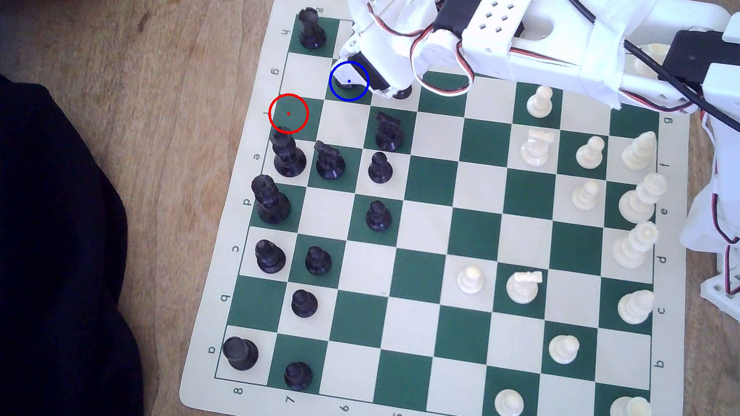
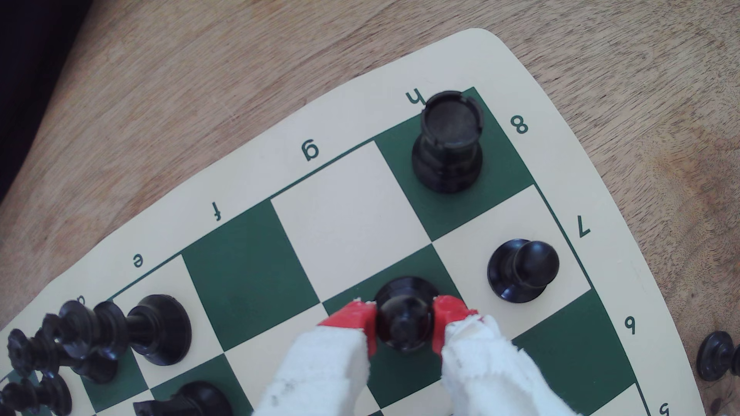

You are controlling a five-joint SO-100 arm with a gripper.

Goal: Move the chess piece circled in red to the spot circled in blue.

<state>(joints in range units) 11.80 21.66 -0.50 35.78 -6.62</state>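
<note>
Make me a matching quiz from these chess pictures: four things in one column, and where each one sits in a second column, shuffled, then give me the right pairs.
Things:
1. black bishop
2. black rook
3. black pawn
4. red circle

Places:
A. around a bare dark green square
B. on the dark green corner square
C. gripped in the tool
D. on a light square in the edge row

Pairs: 1-C, 2-B, 3-D, 4-A
</note>
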